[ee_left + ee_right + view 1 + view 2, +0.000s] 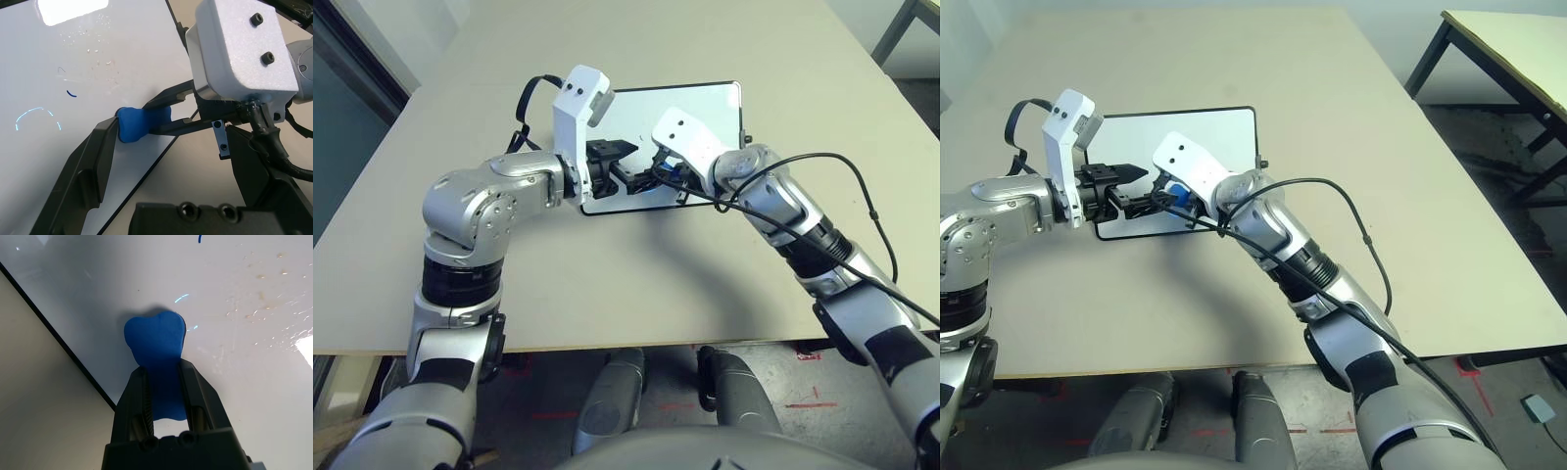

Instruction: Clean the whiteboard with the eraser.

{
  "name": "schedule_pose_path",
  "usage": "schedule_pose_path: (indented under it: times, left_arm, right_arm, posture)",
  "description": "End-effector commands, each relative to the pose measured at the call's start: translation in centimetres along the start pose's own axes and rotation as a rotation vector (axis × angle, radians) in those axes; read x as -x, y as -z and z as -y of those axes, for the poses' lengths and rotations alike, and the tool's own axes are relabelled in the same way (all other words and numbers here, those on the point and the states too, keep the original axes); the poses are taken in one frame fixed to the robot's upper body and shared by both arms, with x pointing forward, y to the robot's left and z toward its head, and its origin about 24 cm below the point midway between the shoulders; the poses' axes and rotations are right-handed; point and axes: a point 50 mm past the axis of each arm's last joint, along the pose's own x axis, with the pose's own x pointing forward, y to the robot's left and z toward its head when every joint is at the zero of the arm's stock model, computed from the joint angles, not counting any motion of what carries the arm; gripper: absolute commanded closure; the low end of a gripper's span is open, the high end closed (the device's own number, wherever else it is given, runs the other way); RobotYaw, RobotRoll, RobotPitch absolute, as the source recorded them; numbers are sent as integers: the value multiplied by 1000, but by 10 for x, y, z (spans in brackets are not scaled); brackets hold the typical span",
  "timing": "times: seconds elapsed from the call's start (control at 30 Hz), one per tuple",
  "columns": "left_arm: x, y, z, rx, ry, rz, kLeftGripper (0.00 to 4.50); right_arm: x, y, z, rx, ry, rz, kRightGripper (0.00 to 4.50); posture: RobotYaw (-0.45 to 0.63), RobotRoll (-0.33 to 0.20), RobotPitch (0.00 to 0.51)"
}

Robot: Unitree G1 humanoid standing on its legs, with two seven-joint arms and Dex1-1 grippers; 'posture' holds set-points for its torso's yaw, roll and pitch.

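The whiteboard (pixel 705 103) lies flat on the table, with faint blue marks (pixel 36 115) on its surface. My right gripper (pixel 164 366) is shut on the waist of the blue eraser (pixel 156 340). The eraser's free end rests against the board near the middle of its front edge (pixel 134 122). My left gripper (pixel 619 164) is over that same area, open. One of its fingers (pixel 93 171) is right beside the eraser's tip, and the right gripper's fingers reach in between the left gripper's fingers.
The beige table (pixel 636 284) stretches bare around the board, with its left edge (pixel 352 196) near my left elbow. A black cable (pixel 1361 230) loops off my right forearm. A second table (pixel 1508 49) stands off to the far right.
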Motion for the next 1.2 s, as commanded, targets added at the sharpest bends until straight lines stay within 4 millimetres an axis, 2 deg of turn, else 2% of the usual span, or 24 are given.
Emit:
schedule_pose_path:
  times: [0.03,0.2,0.4,0.5,0.8,0.93,1.07,1.2]
  left_arm:
    - [0,-6,0,-21,3,27,0]
    - [-1,-6,1,-23,5,31,0]
    - [0,-6,1,-26,5,30,0]
    - [0,-6,1,-28,6,29,0]
    - [1,-6,2,-28,5,25,0]
    - [2,-6,2,-28,5,24,0]
    - [2,-6,2,-27,4,24,0]
    - [2,-5,3,-26,5,24,0]
  right_arm:
    - [3,5,26,-44,101,-60,3721]
    - [16,-6,54,-68,196,-33,3721]
    - [19,-7,66,-90,247,-24,3721]
    - [12,-7,59,-90,225,-19,3721]
    - [-12,-7,-2,-56,24,-3,3722]
    - [-16,1,-17,-60,-24,-26,3722]
    - [-17,5,-17,-69,-27,-38,3722]
    - [-11,1,1,-85,30,-26,3722]
  posture:
    - [65,0,138]
    - [64,0,134]
    - [67,0,132]
    - [69,0,133]
    - [81,0,137]
    - [85,0,138]
    - [87,0,137]
    - [87,0,137]
